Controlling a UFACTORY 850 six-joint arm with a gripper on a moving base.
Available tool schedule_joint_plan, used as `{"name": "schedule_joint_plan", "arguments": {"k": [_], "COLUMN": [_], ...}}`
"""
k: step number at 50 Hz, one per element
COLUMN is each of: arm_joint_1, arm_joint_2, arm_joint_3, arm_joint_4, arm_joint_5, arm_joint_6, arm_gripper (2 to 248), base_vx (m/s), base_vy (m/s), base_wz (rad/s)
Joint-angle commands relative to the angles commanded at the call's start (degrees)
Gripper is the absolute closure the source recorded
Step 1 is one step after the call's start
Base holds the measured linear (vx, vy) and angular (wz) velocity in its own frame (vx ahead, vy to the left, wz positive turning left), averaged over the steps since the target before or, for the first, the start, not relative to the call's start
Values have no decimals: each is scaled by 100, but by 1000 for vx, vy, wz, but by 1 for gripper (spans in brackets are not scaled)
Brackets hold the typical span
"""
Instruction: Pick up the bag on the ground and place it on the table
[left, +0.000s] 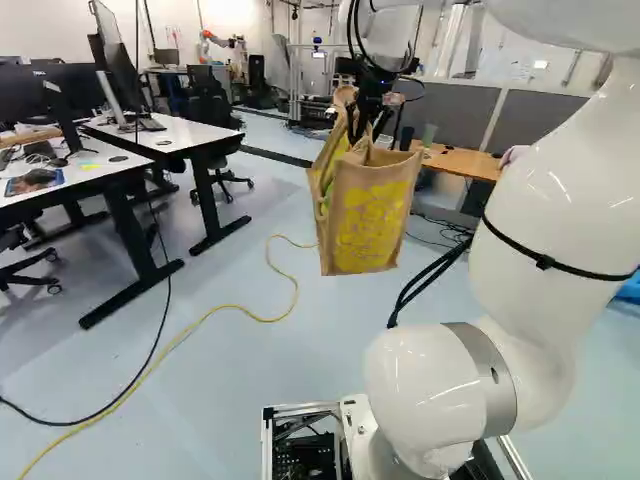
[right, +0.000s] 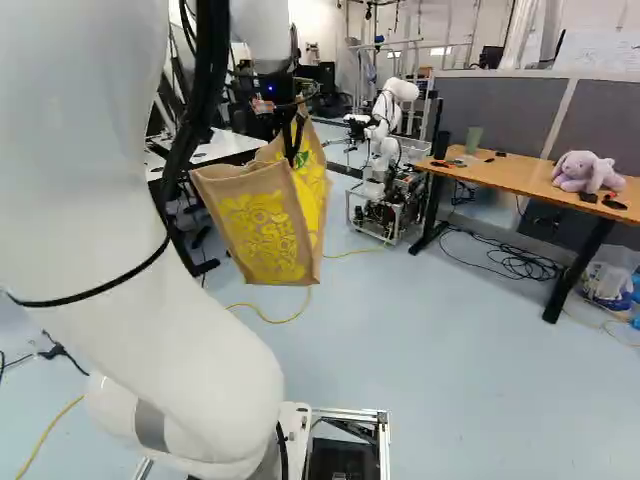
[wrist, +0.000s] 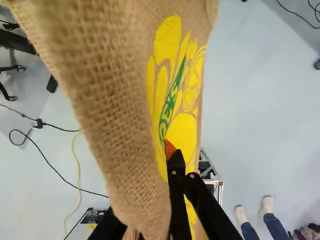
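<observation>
The gripper (right: 293, 148) clamps the bag (left: 368, 225), suspended above the floor (right: 430, 350). A plush toy (right: 583, 172) rests near the rear edge of the worktop (right: 515, 174).

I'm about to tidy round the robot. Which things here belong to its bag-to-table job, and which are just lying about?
For the job:
- bag, hanging from the jaws
- wooden table, probably the target

Just about:
- plush toy, on that table
- yellow cable, on the floor
- white desks
- another robot
</observation>
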Motion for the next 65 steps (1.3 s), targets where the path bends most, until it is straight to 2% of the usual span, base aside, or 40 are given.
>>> {"name": "schedule_joint_plan", "arguments": {"k": [65], "arm_joint_1": [0], "arm_joint_2": [0], "arm_joint_3": [0], "arm_joint_4": [0], "arm_joint_5": [0], "arm_joint_6": [0], "arm_gripper": [229], "base_vx": [37], "base_vy": [-45], "base_wz": [-224]}}
